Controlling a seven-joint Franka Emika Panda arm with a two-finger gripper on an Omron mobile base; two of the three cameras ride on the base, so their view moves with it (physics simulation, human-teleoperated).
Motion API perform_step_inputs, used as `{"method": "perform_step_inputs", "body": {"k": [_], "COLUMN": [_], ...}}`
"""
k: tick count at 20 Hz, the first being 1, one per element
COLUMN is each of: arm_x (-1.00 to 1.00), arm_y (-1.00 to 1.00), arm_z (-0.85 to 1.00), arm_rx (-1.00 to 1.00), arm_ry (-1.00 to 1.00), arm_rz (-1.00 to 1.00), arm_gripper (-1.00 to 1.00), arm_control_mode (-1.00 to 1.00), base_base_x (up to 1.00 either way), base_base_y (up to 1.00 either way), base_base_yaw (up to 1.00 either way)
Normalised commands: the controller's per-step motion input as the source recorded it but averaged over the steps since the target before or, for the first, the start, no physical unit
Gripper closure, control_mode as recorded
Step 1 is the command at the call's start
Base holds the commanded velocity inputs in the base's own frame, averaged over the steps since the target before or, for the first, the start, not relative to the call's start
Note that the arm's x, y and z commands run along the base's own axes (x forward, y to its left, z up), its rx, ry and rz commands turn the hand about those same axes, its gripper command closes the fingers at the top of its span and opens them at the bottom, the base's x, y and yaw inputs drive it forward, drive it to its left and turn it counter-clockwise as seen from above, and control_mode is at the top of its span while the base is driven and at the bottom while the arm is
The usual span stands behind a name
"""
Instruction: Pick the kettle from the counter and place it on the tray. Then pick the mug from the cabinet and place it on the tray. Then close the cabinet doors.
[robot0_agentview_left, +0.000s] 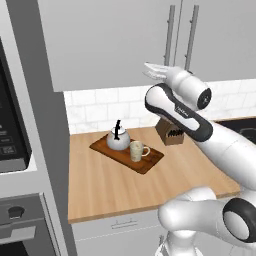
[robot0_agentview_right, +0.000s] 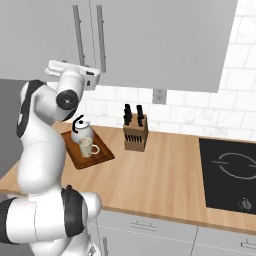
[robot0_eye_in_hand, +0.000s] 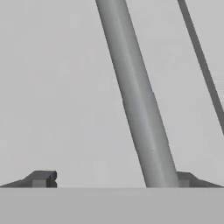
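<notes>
The silver-grey kettle (robot0_agentview_left: 118, 140) with its black handle stands on the dark reddish-brown tray (robot0_agentview_left: 150, 163) on the tan counter (robot0_agentview_left: 110, 190). The beige mug (robot0_agentview_left: 137, 150) sits on the tray beside the kettle, in front and to its right. Both cabinet doors (robot0_agentview_left: 110, 40) are shut flat, their two bar handles (robot0_agentview_left: 170, 35) side by side. My gripper (robot0_agentview_left: 154, 73) is raised to the doors' lower edge, just under the handles. In the hand view my gripper (robot0_eye_in_hand: 113, 180) is open, close against a door, with one bar handle (robot0_eye_in_hand: 135, 96) running up just inside the right fingertip (robot0_eye_in_hand: 186, 178).
A wooden knife block (robot0_agentview_left: 170, 131) stands behind the tray to the right. A dark cooktop (robot0_agentview_right: 230, 172) lies at the counter's right end. The tall grey column with the oven (robot0_agentview_left: 12, 150) borders the counter on the left. White tiles (robot0_agentview_right: 200, 115) back the counter.
</notes>
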Motion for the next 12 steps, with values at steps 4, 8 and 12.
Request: {"method": "perform_step_inputs", "body": {"k": [4, 8, 12], "arm_x": [0.74, 0.71, 0.66], "arm_y": [0.23, 0.23, 0.27], "arm_z": [-0.12, -0.14, -0.14], "arm_rx": [0.22, 0.19, 0.15], "arm_ry": [-0.04, -0.01, 0.0], "arm_rz": [0.08, 0.08, 0.08], "arm_gripper": [-1.0, -1.0, -1.0], "arm_control_mode": [-1.0, -1.0, -1.0], "base_base_x": [0.0, 0.0, 0.0], "base_base_y": [0.0, 0.0, 0.0], "base_base_yaw": [0.0, 0.0, 0.0]}}
